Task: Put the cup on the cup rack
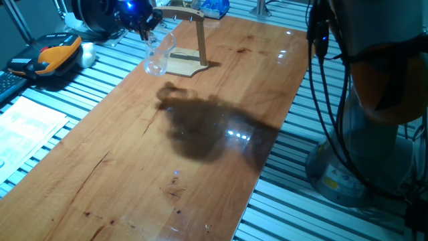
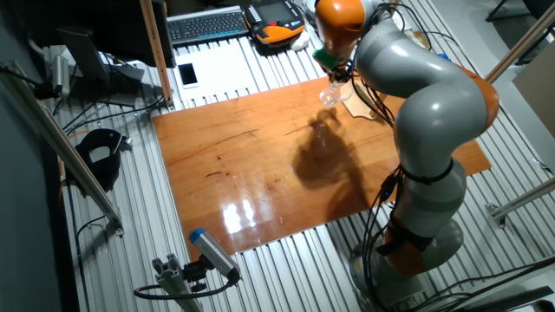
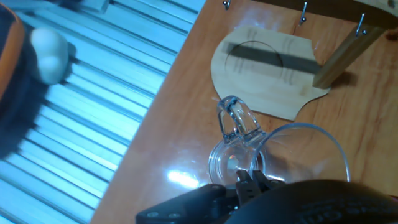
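The clear glass cup [image 1: 159,55] hangs tilted from my gripper [image 1: 143,21], which is shut on its rim at the far left end of the wooden table. In the hand view the cup [image 3: 273,155] fills the lower middle, its handle [image 3: 236,121] pointing toward the rack, with my fingertips [image 3: 249,182] pinching the rim. The light wooden cup rack [image 1: 198,37] stands just right of the cup, with its flat base [image 3: 267,74], its post [image 3: 345,56] and its hooked arm [image 3: 305,9] ahead. In the other fixed view the cup [image 2: 333,92] hangs under the hand [image 2: 335,62], and the arm hides most of the rack.
An orange and black handheld controller [image 1: 50,55] and a white ball [image 1: 87,53] lie on the slatted metal bench left of the table. A keyboard [image 2: 208,26] and a phone [image 2: 186,75] lie beyond the table's far edge. Paper [image 1: 27,127] lies front left.
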`<state>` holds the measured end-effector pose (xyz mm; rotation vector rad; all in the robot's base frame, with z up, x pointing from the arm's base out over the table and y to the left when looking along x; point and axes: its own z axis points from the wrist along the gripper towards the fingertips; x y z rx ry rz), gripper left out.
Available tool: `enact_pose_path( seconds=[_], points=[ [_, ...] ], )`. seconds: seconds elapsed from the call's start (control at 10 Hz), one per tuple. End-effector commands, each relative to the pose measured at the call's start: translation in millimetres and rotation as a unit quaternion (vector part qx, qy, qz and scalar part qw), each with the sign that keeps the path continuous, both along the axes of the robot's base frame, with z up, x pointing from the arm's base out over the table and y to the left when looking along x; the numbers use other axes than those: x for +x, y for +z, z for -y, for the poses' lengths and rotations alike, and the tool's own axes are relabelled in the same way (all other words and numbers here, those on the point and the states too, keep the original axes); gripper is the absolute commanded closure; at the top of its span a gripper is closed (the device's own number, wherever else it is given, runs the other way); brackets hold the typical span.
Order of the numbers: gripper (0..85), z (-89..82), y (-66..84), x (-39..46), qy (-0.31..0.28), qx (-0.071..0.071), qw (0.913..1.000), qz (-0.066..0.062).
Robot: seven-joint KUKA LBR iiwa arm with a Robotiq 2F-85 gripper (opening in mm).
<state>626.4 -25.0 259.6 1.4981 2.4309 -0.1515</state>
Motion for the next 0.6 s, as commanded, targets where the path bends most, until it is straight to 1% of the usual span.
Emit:
enact_pose_path(
  seconds=[0.0, 0.1, 0.2, 0.3, 0.5],
  points=[
    [85.0, -0.1, -0.8, 0.6, -0.001, 0.0, 0.9999, 0.015],
    [85.0, 0.3, -1.5, 1.2, -0.004, -0.004, 0.9995, 0.03],
    [85.0, 0.5, -2.2, 1.8, -0.008, -0.011, 0.999, 0.042],
    [85.0, 1.9, -1.9, 1.8, -0.008, -0.014, 0.9989, 0.044],
    [85.0, 5.2, -1.1, 1.9, -0.005, -0.011, 0.999, 0.043]
  ],
)
